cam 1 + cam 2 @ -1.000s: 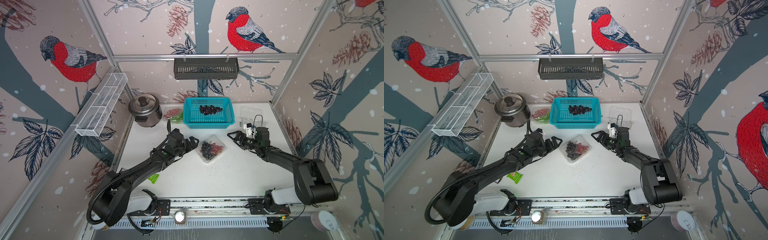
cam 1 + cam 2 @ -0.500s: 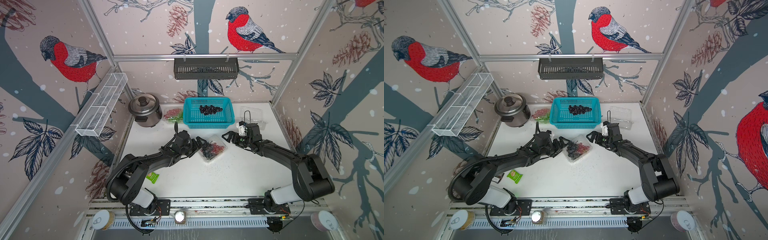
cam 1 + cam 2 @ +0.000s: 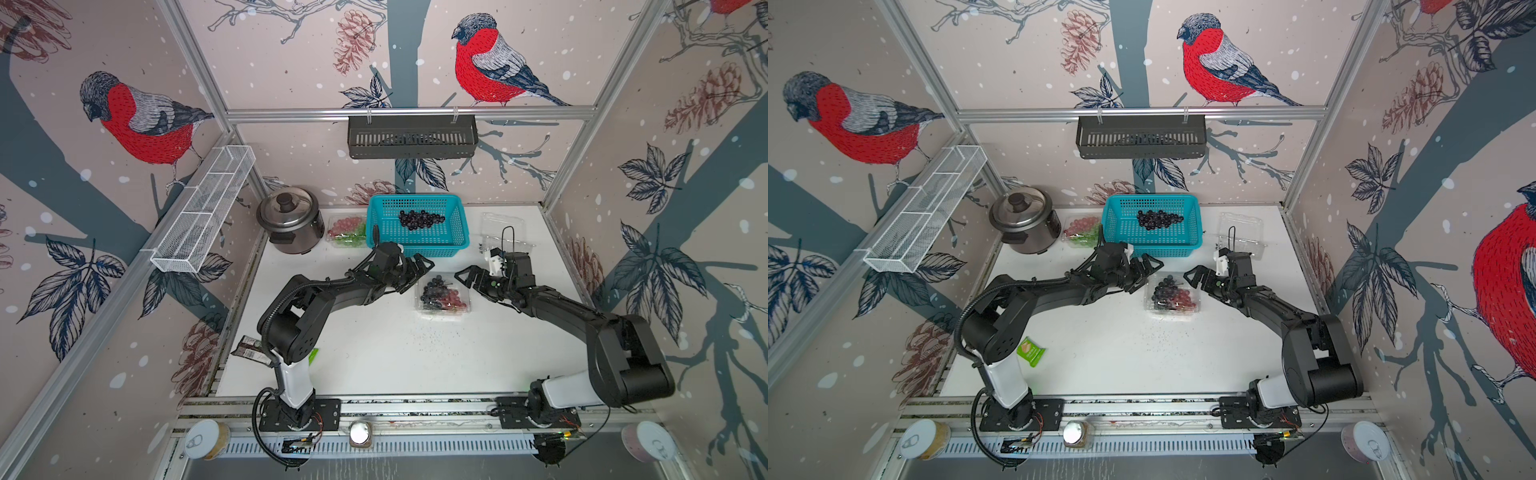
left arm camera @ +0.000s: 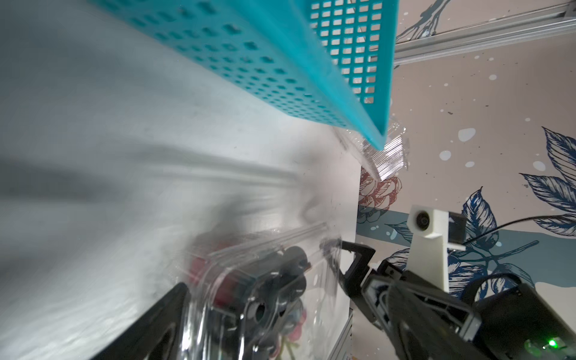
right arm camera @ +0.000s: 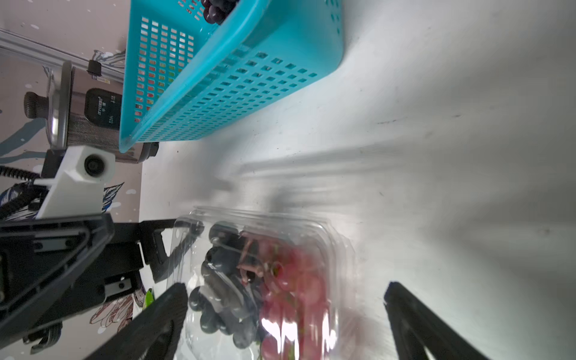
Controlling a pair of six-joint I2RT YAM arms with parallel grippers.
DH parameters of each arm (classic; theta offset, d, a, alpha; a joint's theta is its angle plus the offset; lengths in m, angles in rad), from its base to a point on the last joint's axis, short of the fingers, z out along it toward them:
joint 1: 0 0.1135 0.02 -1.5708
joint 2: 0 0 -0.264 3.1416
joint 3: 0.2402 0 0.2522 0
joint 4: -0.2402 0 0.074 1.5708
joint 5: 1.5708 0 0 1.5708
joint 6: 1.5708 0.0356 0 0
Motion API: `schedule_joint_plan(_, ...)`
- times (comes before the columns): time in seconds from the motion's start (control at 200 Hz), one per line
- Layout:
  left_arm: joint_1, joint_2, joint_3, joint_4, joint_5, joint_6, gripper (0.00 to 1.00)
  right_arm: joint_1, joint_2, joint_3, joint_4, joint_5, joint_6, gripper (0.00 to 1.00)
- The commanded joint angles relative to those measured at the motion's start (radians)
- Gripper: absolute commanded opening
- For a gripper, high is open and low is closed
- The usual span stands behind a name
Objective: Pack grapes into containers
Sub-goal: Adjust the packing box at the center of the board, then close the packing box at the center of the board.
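Mid-table: container (image 3: pixel 441 315) of dark and red grapes (image 3: pixel 434 289), between left fingers (image 3: pixel 426 263) and right fingers (image 3: pixel 463 274), both spread wide, gripping nothing. Behind: basket (image 3: pixel 440 248) with dark bunch (image 3: pixel 420 219); second container (image 3: pixel 340 243), red and green grapes, beside it; third container (image 3: pixel 505 224) rear right.

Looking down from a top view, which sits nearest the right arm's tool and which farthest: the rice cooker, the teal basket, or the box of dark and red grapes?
1. The box of dark and red grapes, mid-table, just beside the right tool.
2. The teal basket, behind it at the back.
3. The rice cooker, far back-left corner.
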Motion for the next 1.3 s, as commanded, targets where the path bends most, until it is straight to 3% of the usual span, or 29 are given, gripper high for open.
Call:
schedule_joint_plan(0.0, 0.0, 0.043, 0.08, -0.012, 0.049, 0.042, 0.97, -0.024, -0.034, -0.026, -0.008, -0.028, 0.001, 1.0)
schedule_joint_plan(0.175, 0.017, 0.007, 0.042, -0.078, 0.036, 0.094, 0.97, -0.024, -0.054, -0.07, 0.008, -0.046, 0.037, 1.0)
schedule_joint_plan(0.47, 0.039, -0.247, -0.29, 0.02, 0.048, 0.108, 0.94, 0.045, -0.077, -0.128, 0.082, -0.025, 0.128, 1.0)
schedule_joint_plan(0.685, 0.041, -0.323, -0.487, 0.269, 0.083, -0.006, 0.78, 0.058, -0.084, -0.136, 0.1, 0.005, 0.167, 1.0)
schedule_joint_plan(1.066, 0.014, -0.197, -0.463, 0.382, 0.076, -0.07, 0.5, 0.077, -0.047, -0.127, 0.121, -0.001, 0.175, 1.0)
schedule_joint_plan(1.296, -0.002, -0.159, -0.45, 0.391, 0.065, -0.074, 0.44, 0.077, -0.03, -0.121, 0.127, -0.006, 0.169, 1.0)
